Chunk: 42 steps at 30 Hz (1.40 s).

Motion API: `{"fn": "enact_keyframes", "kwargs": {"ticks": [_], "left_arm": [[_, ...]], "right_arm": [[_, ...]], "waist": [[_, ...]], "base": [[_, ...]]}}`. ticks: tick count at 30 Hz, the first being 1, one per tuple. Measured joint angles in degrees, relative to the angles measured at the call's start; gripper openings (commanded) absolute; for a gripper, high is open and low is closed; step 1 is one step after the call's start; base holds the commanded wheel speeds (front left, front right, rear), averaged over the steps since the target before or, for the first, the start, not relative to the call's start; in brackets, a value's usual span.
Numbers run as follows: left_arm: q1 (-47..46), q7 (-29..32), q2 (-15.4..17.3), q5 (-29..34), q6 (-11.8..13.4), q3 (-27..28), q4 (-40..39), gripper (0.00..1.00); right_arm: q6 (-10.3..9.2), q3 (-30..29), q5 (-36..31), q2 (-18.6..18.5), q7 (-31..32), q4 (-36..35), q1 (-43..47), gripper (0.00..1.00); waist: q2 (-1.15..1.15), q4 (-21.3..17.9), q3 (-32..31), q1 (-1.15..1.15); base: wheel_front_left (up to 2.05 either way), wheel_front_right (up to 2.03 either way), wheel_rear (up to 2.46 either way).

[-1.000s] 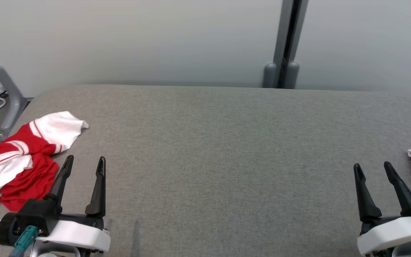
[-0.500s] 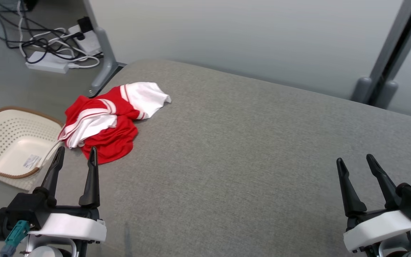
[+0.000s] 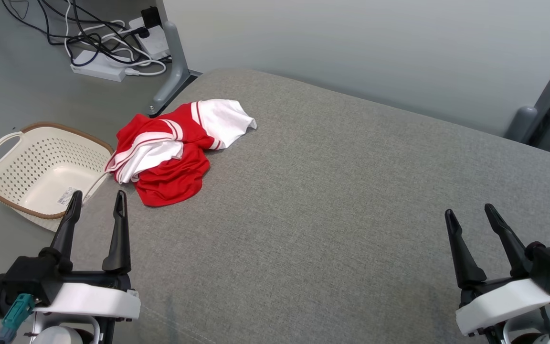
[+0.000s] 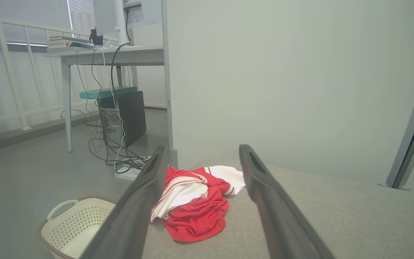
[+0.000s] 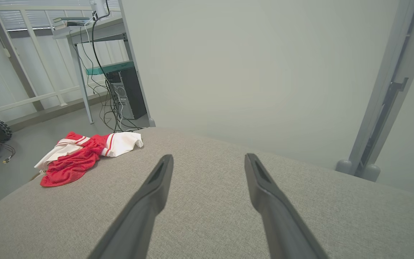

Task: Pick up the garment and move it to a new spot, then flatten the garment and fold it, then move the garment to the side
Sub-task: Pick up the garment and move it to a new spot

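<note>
A crumpled red and white garment [image 3: 172, 148] lies bunched at the far left edge of the grey padded table [image 3: 332, 205]. My left gripper [image 3: 97, 198] hangs open just short of it, nothing between its fingers. In the left wrist view the garment [image 4: 194, 203] sits straight ahead between the open fingers [image 4: 138, 205]. My right gripper [image 3: 468, 215] stands open over the table's right side, far from the cloth. The right wrist view has the garment [image 5: 84, 153] off to the left, and the right gripper [image 5: 207, 160] over bare table.
A cream perforated basket [image 3: 41, 172] stands on the floor left of the table. Cables and a power strip [image 3: 108, 57] lie beyond it by a grey table leg [image 3: 172, 71]. A pale wall and a grey post [image 3: 549, 110] bound the far side.
The head camera has swung to the left, bringing the garment toward the middle and the basket and cables into view. Both grippers stay open.
</note>
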Motion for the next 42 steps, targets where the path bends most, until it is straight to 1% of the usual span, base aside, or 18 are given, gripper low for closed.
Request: {"fn": "enact_keyframes", "kwargs": {"ticks": [5,11,12,15,17,19,21,25,27,28,33,39,40,41,42], "left_arm": [[-1.1,0.0,-0.6,1.0,-0.7,1.4,-0.8,1.0],[-7.9,-0.1,-0.3,2.0,-2.3,4.3,-1.4,1.0],[-7.9,-0.1,-0.3,2.0,-2.3,4.3,-1.4,1.0],[-12.8,-0.1,0.5,1.5,-4.2,5.4,1.9,1.0],[-16.4,0.4,1.1,0.6,-5.4,5.8,5.8,1.0],[-20.1,1.2,1.3,-0.9,-7.4,5.7,10.8,1.0],[-23.5,1.8,0.8,-2.8,-9.2,5.9,16.2,1.0],[-29.0,4.0,0.5,-4.5,-12.1,5.3,27.2,1.0],[-31.8,5.0,0.5,-5.2,-13.4,5.1,32.9,1.0],[-34.6,5.9,0.7,-5.5,-14.5,4.7,38.2,1.0],[-40.9,7.6,1.6,-5.4,-16.2,3.4,49.0,1.0],[-45.8,10.0,3.0,-5.0,-17.3,2.0,58.5,1.0],[-46.4,10.4,3.1,-4.9,-17.3,1.8,59.7,0.91],[-47.1,10.5,3.1,-5.0,-17.4,1.7,60.8,0.4],[-47.5,10.3,3.3,-4.9,-17.4,1.5,61.7,0.4]], "right_arm": [[0.0,0.3,0.0,-0.2,0.4,-0.5,-0.2,1.0],[0.0,0.7,0.0,-1.4,1.9,-2.3,-1.5,1.0],[0.0,0.7,0.0,-1.4,1.9,-2.3,-1.5,1.0],[0.0,1.2,0.0,-2.4,2.8,-3.7,-2.5,1.0],[0.0,1.6,0.0,-3.0,3.5,-4.4,-3.5,1.0],[0.0,2.1,0.0,-3.6,4.1,-5.3,-4.7,1.0],[0.0,2.3,0.0,-4.4,4.4,-5.8,-6.1,1.0],[0.0,3.3,0.0,-5.3,4.8,-6.3,-8.2,1.0],[0.0,3.6,0.0,-5.9,5.0,-6.7,-9.4,1.0],[0.0,4.0,0.0,-6.4,5.2,-6.9,-10.6,1.0],[0.0,4.7,0.2,-7.0,5.1,-7.1,-13.2,1.0],[0.0,5.6,0.6,-7.0,4.2,-6.5,-15.3,1.0],[0.0,5.6,0.6,-6.9,4.0,-6.3,-15.5,1.0],[0.0,5.6,0.6,-6.8,3.8,-6.0,-15.5,1.0],[0.0,5.6,0.6,-6.7,3.7,-5.9,-15.6,1.0]], "waist": [[0.0,-1.0,0.7,0.0],[0.0,-2.4,3.5,0.0],[0.0,-2.4,3.5,0.0],[0.0,-3.4,5.7,0.0],[0.0,-4.1,7.4,0.0],[0.0,-4.9,9.4,0.0],[0.0,-5.9,11.5,0.0],[0.0,-8.1,15.5,0.0],[0.0,-9.2,17.6,0.0],[0.0,-10.4,19.7,0.0],[0.0,-13.3,24.6,0.0],[0.0,-16.8,28.9,0.0],[0.0,-17.3,29.4,0.0],[0.0,-17.8,29.9,0.0],[0.0,-18.2,30.2,0.0]], "base": [[0.0,0.0,0.0],[0.0,0.0,0.0],[0.0,0.0,0.0],[0.0,0.0,0.0],[0.0,0.0,0.0],[0.0,0.0,0.0],[0.0,0.0,0.0],[0.0,0.0,0.0],[0.0,0.0,0.0],[0.0,0.0,0.0],[0.0,0.0,0.0],[0.0,0.0,0.0],[0.0,0.0,0.0],[0.0,0.0,0.0],[0.0,0.0,0.0]]}}
